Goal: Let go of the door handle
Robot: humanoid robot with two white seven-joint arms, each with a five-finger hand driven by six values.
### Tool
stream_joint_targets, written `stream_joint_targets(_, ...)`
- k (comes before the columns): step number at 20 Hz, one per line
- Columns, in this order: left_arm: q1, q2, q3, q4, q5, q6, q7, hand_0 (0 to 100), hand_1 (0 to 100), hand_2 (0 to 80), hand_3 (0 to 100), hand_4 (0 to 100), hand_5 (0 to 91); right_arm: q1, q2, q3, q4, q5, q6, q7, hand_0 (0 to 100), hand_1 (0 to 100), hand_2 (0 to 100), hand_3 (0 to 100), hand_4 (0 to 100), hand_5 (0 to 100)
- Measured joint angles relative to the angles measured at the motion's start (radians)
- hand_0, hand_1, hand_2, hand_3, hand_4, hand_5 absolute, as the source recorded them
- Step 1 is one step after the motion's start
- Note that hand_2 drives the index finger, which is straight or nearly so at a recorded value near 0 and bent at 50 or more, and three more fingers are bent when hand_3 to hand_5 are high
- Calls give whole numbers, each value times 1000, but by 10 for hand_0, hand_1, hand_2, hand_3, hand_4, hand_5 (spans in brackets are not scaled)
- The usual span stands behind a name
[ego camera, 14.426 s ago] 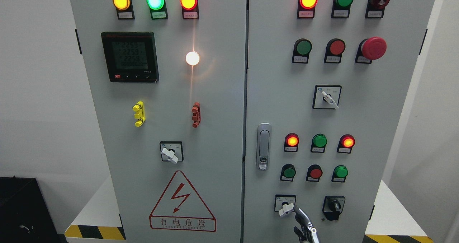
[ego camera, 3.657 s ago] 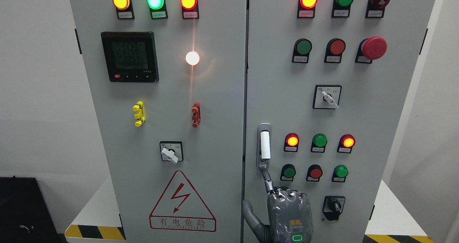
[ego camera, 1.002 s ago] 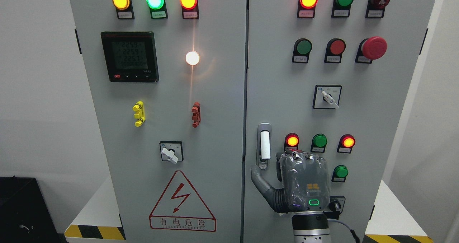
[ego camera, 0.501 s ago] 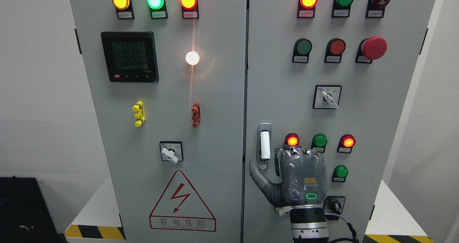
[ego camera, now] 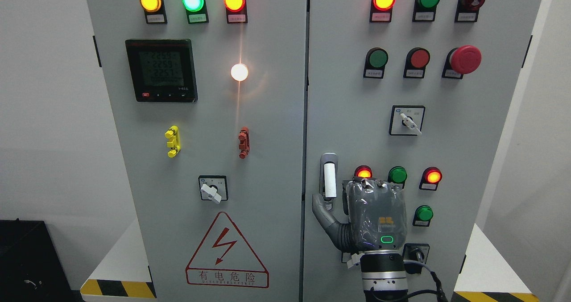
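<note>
The handle (ego camera: 329, 179) sits on the left edge of the right cabinet door (ego camera: 348, 114), its white lever popped out. The right hand (ego camera: 372, 217) is raised just right of the handle, back toward the camera, thumb reaching left to the handle's lower end. Its fingers are hidden, so grip or release cannot be told.

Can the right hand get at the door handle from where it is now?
Probably yes: the right hand sits just right of and below the door handle, its thumb already at the handle's base, with nothing between them.
</note>
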Motion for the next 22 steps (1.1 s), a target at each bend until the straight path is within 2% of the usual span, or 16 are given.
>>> stream_joint_targets(13,0,0,0,0,0,0,0,120,556,0,0,0,0,-7,1,-3,11,0,2,0,381,318,1000,1000,1000,1000)
stream_joint_targets(22,0,0,0,0,0,0,0,120,556,0,0,0,0,-8,1,-3,13,-1,13,0,474,330,1000,1000,1000,1000)
